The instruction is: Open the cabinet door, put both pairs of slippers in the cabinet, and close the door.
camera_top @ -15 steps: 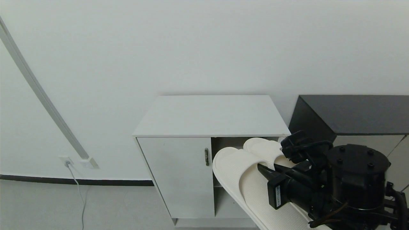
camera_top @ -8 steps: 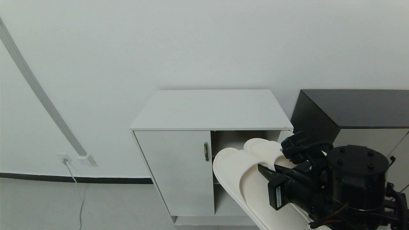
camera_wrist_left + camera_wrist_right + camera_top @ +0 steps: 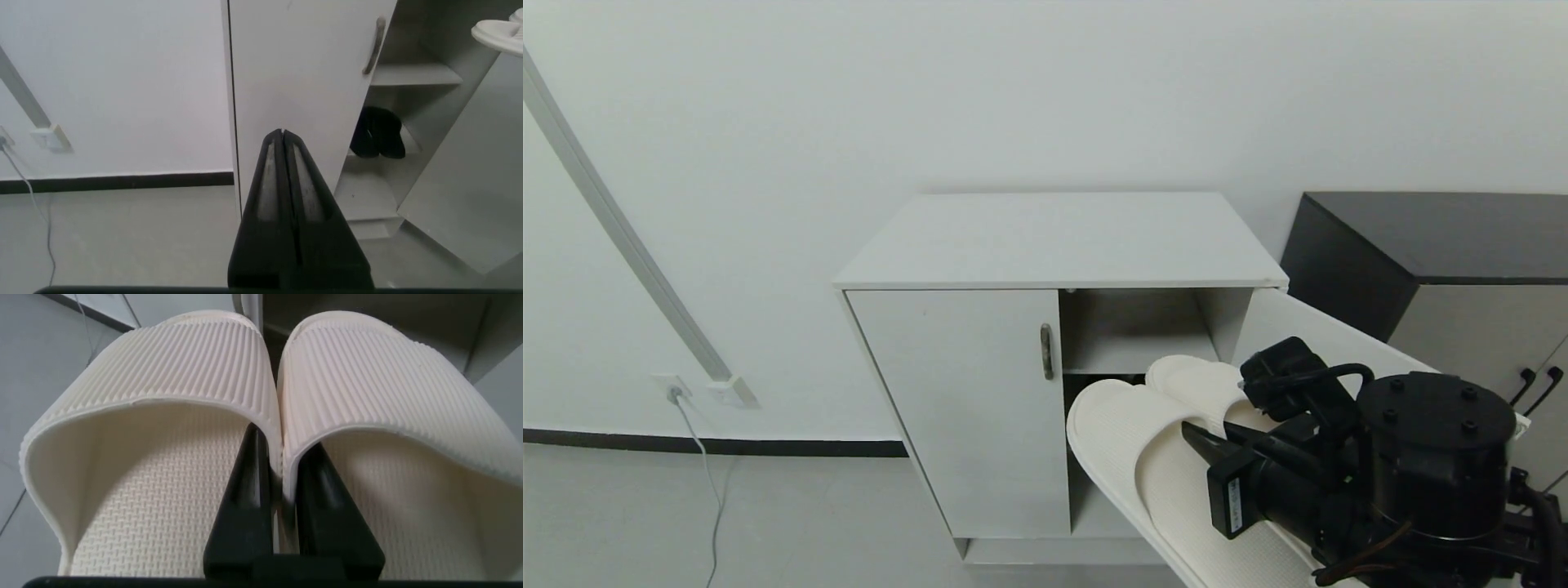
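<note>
the right tool (image 3: pixel 288 474) is clenched on the touching inner walls of the cream slippers (image 3: pixel 1131 441). it holds the pair side by side, toes toward the cabinet (image 3: pixel 1054 241), just in front of its open right half. the right door (image 3: pixel 1319 331) stands swung out and the left door (image 3: pixel 964 400) is closed. a dark pair of slippers (image 3: pixel 377 135) sits on a shelf inside the cabinet. the left tool (image 3: pixel 283 192) is clenched on nothing, in front of the cabinet's left door.
</note>
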